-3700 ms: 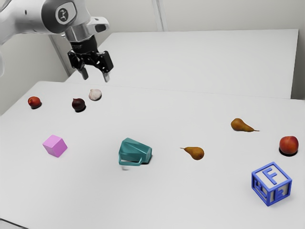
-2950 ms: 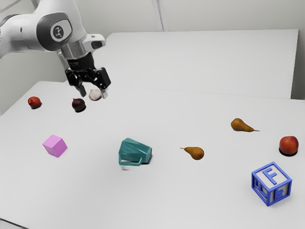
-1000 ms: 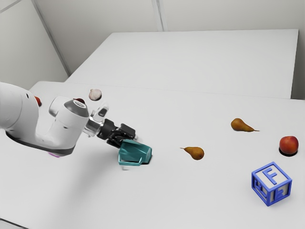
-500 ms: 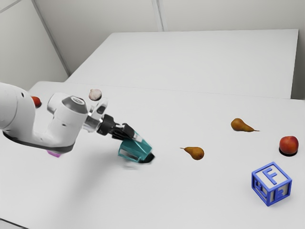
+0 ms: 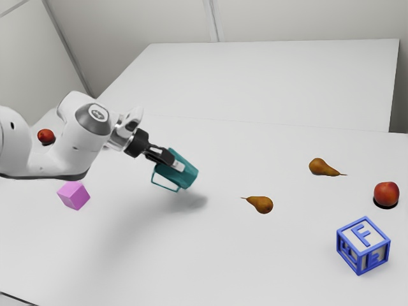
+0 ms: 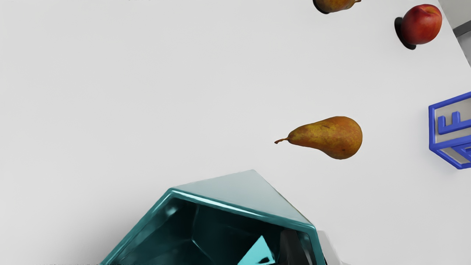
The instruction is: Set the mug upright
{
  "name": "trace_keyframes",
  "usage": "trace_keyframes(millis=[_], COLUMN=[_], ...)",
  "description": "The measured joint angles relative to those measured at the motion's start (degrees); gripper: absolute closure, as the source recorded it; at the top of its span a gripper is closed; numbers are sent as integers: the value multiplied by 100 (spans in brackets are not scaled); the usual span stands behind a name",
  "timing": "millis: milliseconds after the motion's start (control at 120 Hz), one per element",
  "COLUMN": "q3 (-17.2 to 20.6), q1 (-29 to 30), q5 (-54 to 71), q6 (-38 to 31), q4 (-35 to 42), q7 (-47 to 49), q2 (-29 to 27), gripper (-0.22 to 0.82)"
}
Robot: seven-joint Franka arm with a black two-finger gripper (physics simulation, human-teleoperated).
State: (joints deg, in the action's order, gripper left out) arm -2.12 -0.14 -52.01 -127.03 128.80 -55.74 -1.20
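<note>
Your end effector (image 5: pixel 176 166) is clamped on the teal mug (image 5: pixel 187 176) — one finger inside — holding it tilted above the bench (image 5: pixel 268 255).

A blue letter F (image 5: pixel 362 232) tops the blue-framed block (image 5: pixel 361 262).

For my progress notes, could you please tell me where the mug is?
In the exterior view's left half, near the middle, the mug hangs tilted in the end effector above the table, between the pink cube and the nearer pear.
</note>
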Motion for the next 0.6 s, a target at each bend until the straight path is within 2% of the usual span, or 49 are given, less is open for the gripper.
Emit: trace_keyframes(millis=[167,600], q3=[39,187], q1=[-12,-110], q5=[1488,4277], q6=[246,476], q4=[-306,-212], q7=[672,2699], q2=[-49,-326], gripper=[78,78])
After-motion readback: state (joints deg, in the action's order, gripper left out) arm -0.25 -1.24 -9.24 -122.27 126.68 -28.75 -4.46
